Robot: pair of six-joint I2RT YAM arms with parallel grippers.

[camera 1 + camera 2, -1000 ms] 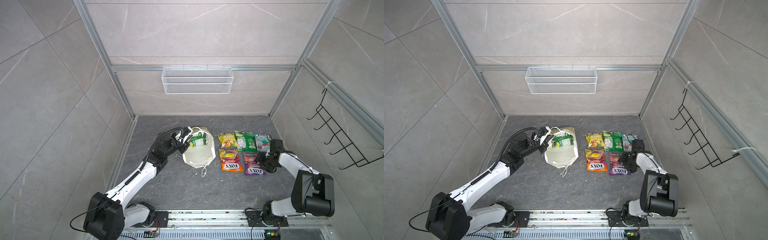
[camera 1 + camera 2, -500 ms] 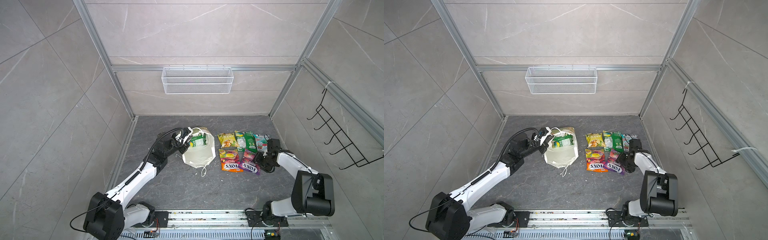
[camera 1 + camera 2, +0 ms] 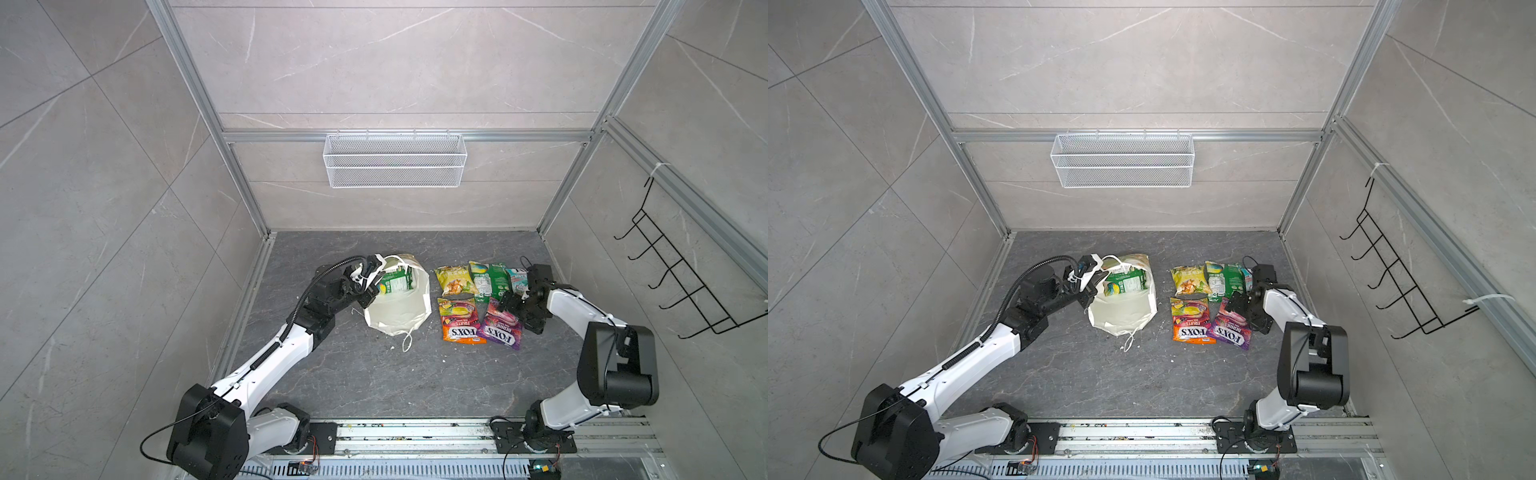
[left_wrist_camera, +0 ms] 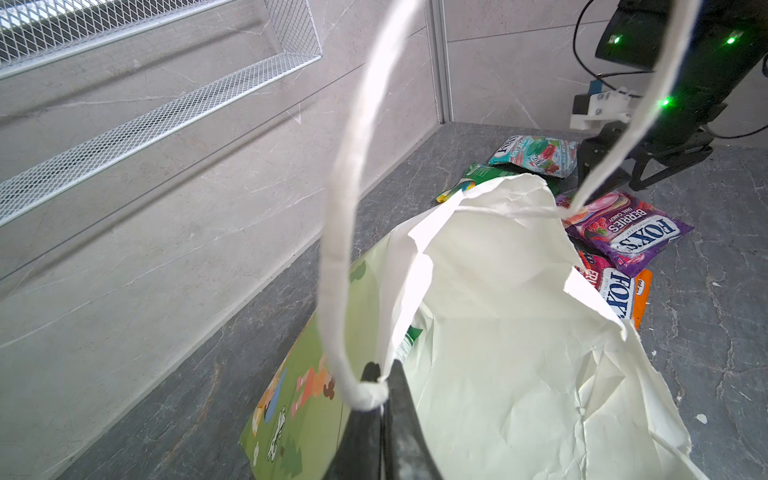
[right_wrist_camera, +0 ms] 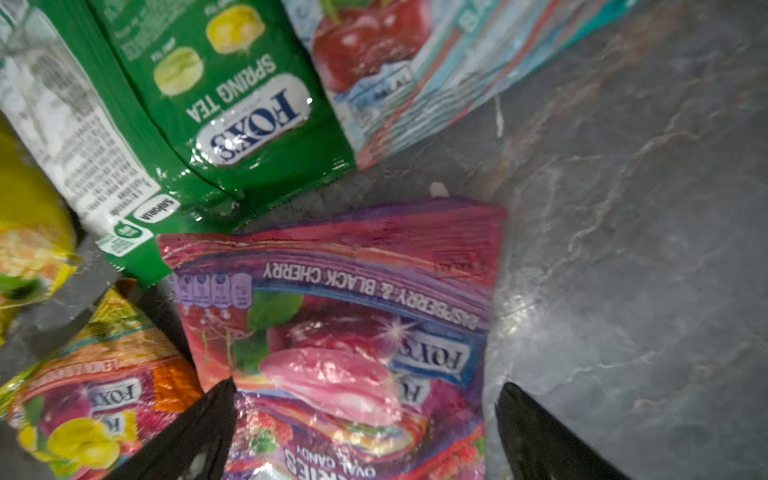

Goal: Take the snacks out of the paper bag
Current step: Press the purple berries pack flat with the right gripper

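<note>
Five packets (image 3: pixel 459 320) flat on desk (image 3: pixel 374 374) at 3 o'clock of bag (image 3: pixel 399 320), green packet (image 3: pixel 395 283) inside bag mouth, left hand (image 4: pixel 380 376) pinched tight on bag rim at 9 o'clock, right hand (image 5: pixel 365 395) spread wide over purple packet (image 3: pixel 500 328).

I read "FOX'S SPRING TEA" on the green packet (image 5: pixel 232 104) and "FOX'S BERRIES OVAL CANDY" on the purple packet (image 4: pixel 627 232).

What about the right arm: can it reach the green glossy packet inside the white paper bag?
Probably yes: the left pincer grips the bag, the packet shows in its open mouth, and the right pincer is open, empty.
</note>
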